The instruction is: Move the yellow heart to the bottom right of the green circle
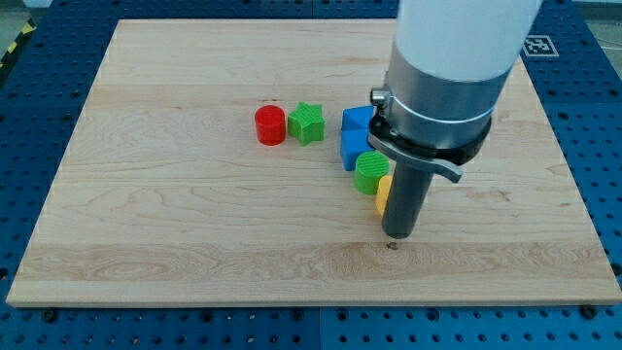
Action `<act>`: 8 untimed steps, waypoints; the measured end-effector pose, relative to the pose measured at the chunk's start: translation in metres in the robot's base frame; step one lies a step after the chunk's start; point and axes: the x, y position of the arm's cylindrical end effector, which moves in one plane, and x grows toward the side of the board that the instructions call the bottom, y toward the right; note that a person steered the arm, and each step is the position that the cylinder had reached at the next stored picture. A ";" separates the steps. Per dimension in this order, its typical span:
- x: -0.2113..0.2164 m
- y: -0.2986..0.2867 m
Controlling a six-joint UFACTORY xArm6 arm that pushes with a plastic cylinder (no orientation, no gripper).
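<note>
The green circle (pixel 370 172) is a short green cylinder right of the board's middle. The yellow heart (pixel 383 194) lies just below and right of it, touching it, mostly hidden behind my rod. Only its left edge shows, so its shape cannot be made out. My tip (pixel 399 236) rests on the board just below and right of the yellow block, close against it. The rod and the large white and grey arm body above it cover the area to the right of these blocks.
Two blue blocks (pixel 355 134) sit stacked in a column just above the green circle. A green star (pixel 305 123) and a red cylinder (pixel 270 125) stand side by side further left. The wooden board (pixel 194 224) lies on a blue perforated table.
</note>
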 end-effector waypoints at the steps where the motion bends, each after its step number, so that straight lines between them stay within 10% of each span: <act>1: -0.001 0.012; 8: -0.005 0.002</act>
